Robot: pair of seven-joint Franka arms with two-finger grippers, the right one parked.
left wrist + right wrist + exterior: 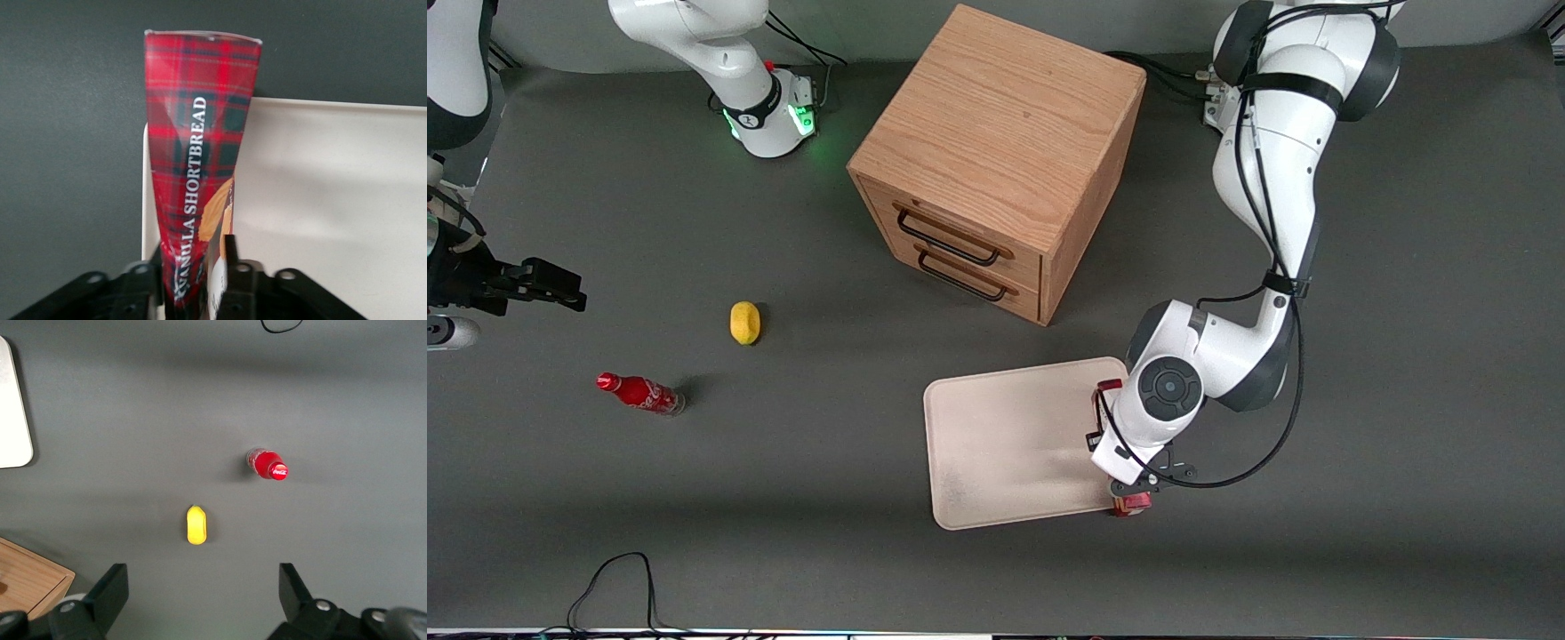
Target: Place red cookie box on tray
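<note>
One red cookie box [197,173] sat clamped between the black fingers [230,257] of the left arm's gripper [1129,498], poised over the edge of the tray [996,444] that lay toward the working arm's end of the table [783,516]. From the front camera, only the carton's two tips showed past the arm's white wrist: one at about 12 o'clock from the wrist, near the tray's corner, and one at about 6 o'clock, just off the tray's nearer corner. The wrist camera showed the tartan carton, lettered "VANILLA SHORTBREAD", running lengthwise along the tray's rim, partly over the cream surface and partly over the dark tabletop. Whether the box touched the tray could not be told.

The tray lay flat and bare, nearer the front camera than the wooden drawer cabinet [996,160], roughly at 6 o'clock from it. The cabinet's two drawers, each with a dark wire handle, were shut.

Well apart from the tray, toward the parked arm's end of the table, a yellow lemon [744,322] lay on the grey mat. A small red cola bottle [640,393] lay at about 8 o'clock from the lemon, nearer the camera. A black cable [618,578] looped onto the table's near edge.
</note>
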